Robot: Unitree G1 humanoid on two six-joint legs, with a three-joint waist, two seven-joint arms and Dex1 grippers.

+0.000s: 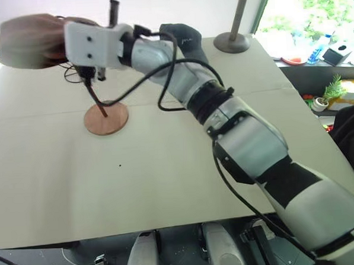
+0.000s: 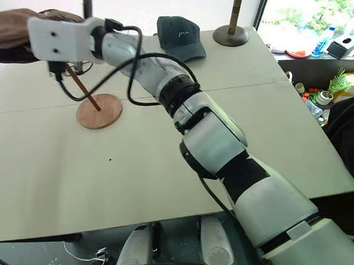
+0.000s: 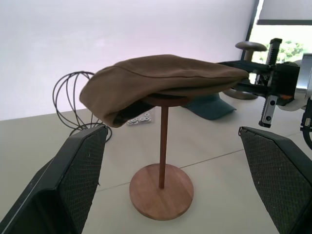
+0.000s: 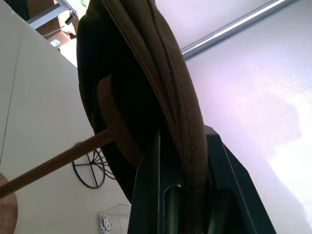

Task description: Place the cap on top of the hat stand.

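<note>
- At the upper left of the head views, the cap (image 3: 161,80) lies over the disc top of the hat stand (image 3: 162,192). In the left wrist view it drapes across the disc with its long axis running side to side, one end sagging lower toward the wire globe stand (image 3: 73,100).
- Underneath it, the stand's thin rod runs straight down to the round base on the counter (image 1: 167,180), so the disc sits straight above it.
- Gripping the cap's edge is the right end effector (image 4: 187,195): its two black fingers are clamped on the folded brim, and the right wrist view shows the disc just beyond them inside the cap's hollow.
- The relation that matters: the cap extends away from the right end effector, across the disc, so the pinched brim is the near edge and the far edge already hangs past the disc. I judge that letting go and backing out along the brim line is what remains.
- Facing the stand from about the cap's height, the left end effector (image 3: 170,190) stands with fingers spread wide, holding nothing, apart from the cap.
- Farther back rest a dark cap (image 2: 181,34) and a grey stand (image 1: 234,37).
</note>
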